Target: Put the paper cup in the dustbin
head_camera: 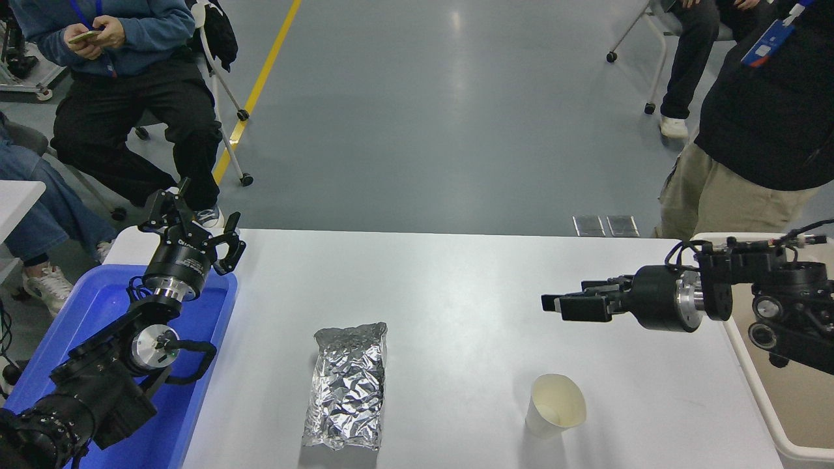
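Observation:
The paper cup (555, 405) is small, white and cream inside, and stands upright near the table's front right. The dustbin (754, 383), beige with a thick white rim, stands off the table's right edge, partly hidden by my right arm. My right gripper (561, 305) points left over the table, behind and above the cup and well apart from it, with its fingers apart and nothing in them. My left gripper (193, 228) is parked open over the far end of the blue tray at the lower left.
A crinkled silver foil bag (347, 385) lies left of the cup. A blue plastic tray (91, 312) sits under the left arm. A person (756, 130) stands at the far right corner; another (124, 71) sits at the far left.

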{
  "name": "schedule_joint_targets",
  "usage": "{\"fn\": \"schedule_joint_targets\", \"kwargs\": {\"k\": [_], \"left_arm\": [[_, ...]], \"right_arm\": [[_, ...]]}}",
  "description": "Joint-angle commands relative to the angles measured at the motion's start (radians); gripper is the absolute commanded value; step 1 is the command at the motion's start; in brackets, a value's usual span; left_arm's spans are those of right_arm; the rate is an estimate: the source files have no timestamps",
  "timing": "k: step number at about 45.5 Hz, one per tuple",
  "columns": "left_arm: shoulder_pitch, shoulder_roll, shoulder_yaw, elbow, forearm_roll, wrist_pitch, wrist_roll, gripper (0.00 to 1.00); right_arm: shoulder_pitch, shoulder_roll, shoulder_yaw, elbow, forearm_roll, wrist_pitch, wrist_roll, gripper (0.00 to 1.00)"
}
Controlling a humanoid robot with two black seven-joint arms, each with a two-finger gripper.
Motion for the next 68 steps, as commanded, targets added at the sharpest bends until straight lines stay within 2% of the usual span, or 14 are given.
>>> {"fn": "schedule_joint_targets", "kwargs": {"k": [1, 19, 43, 49, 52, 56, 57, 60, 61, 64, 65, 68], "left_arm": [[-0.002, 0.000, 0.000, 0.000, 0.000, 0.000, 0.000, 1.00], [-0.002, 0.000, 0.000, 0.000, -0.001, 0.000, 0.000, 1.00], [0.000, 0.000, 0.000, 0.000, 0.000, 0.000, 0.000, 1.00], [0.000, 0.000, 0.000, 0.000, 0.000, 0.000, 0.000, 1.00], [-0.002, 0.000, 0.000, 0.000, -0.001, 0.000, 0.000, 1.00], [-0.002, 0.000, 0.000, 0.000, 0.000, 0.000, 0.000, 1.00], [0.000, 0.000, 0.000, 0.000, -0.001, 0.000, 0.000, 1.00], [0.000, 0.000, 0.000, 0.000, 0.000, 0.000, 0.000, 1.00], [0.000, 0.000, 0.000, 0.000, 0.000, 0.000, 0.000, 1.00], [0.000, 0.000, 0.000, 0.000, -0.001, 0.000, 0.000, 1.00], [0.000, 0.000, 0.000, 0.000, 0.000, 0.000, 0.000, 1.00], [-0.002, 0.000, 0.000, 0.000, 0.000, 0.000, 0.000, 1.00]], "right_arm": [[0.011, 0.036, -0.102, 0.009, -0.065, 0.002, 0.036, 1.00], [-0.032, 0.117, -0.137, -0.069, -0.102, 0.001, 0.035, 1.00], [-0.097, 0.153, -0.123, -0.138, -0.113, -0.016, 0.036, 0.98], [-0.097, 0.163, -0.120, -0.145, -0.111, -0.028, 0.038, 0.92], [-0.097, 0.177, -0.122, -0.166, -0.111, -0.028, 0.038, 0.86], [-0.095, 0.191, -0.125, -0.183, -0.113, -0.028, 0.041, 0.84], [-0.095, 0.194, -0.126, -0.184, -0.113, -0.028, 0.041, 0.82], [-0.090, 0.203, -0.135, -0.186, -0.113, -0.028, 0.042, 0.68], [-0.089, 0.205, -0.139, -0.186, -0.113, -0.027, 0.042, 0.60], [-0.086, 0.206, -0.140, -0.189, -0.122, -0.025, 0.042, 0.22], [-0.084, 0.206, -0.139, -0.191, -0.125, -0.025, 0.042, 0.15], [-0.083, 0.206, -0.140, -0.198, -0.131, -0.025, 0.044, 0.06]]}}
